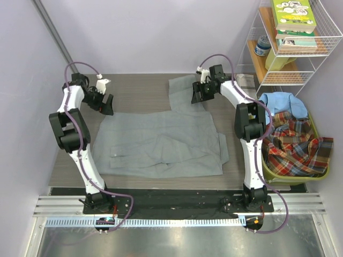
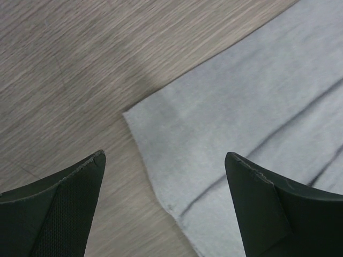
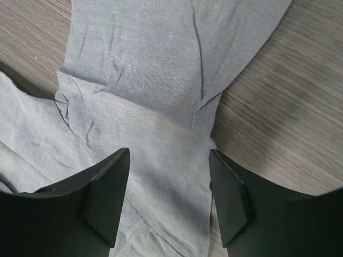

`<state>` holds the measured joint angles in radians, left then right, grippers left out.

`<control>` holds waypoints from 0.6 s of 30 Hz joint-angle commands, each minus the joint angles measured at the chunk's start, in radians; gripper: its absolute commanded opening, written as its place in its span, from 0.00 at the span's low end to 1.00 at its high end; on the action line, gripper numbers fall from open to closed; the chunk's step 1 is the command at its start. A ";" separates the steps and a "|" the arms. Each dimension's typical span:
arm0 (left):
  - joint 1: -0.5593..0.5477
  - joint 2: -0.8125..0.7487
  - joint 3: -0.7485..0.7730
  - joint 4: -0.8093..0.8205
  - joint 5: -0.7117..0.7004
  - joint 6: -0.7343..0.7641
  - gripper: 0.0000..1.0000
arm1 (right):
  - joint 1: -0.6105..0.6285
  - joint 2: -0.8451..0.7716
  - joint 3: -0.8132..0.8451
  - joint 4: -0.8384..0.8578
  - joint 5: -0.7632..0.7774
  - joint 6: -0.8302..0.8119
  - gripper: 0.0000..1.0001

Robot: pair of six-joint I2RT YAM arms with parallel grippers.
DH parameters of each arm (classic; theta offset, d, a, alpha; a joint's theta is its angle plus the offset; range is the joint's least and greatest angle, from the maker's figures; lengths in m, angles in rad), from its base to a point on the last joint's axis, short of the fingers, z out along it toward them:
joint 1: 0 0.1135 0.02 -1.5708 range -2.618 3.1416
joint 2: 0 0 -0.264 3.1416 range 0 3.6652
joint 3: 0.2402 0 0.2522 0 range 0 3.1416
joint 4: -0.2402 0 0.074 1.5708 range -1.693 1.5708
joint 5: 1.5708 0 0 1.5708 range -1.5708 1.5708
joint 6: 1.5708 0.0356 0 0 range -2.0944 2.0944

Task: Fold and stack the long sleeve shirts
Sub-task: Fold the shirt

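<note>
Folding barely begun, the grey shirt (image 1: pixel 161 142) lay spread mid-worktop (image 1: pixel 139 85), a sleeve toward the far edge, the left gripper (image 1: pixel 106 105) and right gripper (image 1: pixel 199 95) open and empty above it, while the blue shirt (image 1: pixel 281 101) and plaid shirt (image 1: pixel 295 144) sat heaped in a basket (image 1: pixel 284 178) at the right edge.

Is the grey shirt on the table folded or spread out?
Spread out. The grey shirt lies flat and wide on the table, with one sleeve stretched toward the far edge.
</note>
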<state>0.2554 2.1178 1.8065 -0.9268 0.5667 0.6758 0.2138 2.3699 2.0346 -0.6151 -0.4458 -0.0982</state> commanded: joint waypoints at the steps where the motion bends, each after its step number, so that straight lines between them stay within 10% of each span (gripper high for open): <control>1: -0.001 0.067 0.095 -0.050 -0.051 0.097 0.87 | -0.001 0.020 0.027 0.034 -0.048 0.017 0.65; 5: -0.010 0.125 0.119 -0.035 -0.060 0.097 0.70 | -0.001 0.038 0.030 0.037 -0.062 0.026 0.56; 18: -0.044 0.217 0.171 -0.024 -0.074 0.079 0.65 | -0.005 0.048 0.064 0.055 -0.080 0.045 0.48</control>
<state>0.2153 2.3180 1.9419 -0.9512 0.4950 0.7456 0.2134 2.4371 2.0521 -0.5919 -0.5175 -0.0589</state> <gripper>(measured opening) 0.656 0.474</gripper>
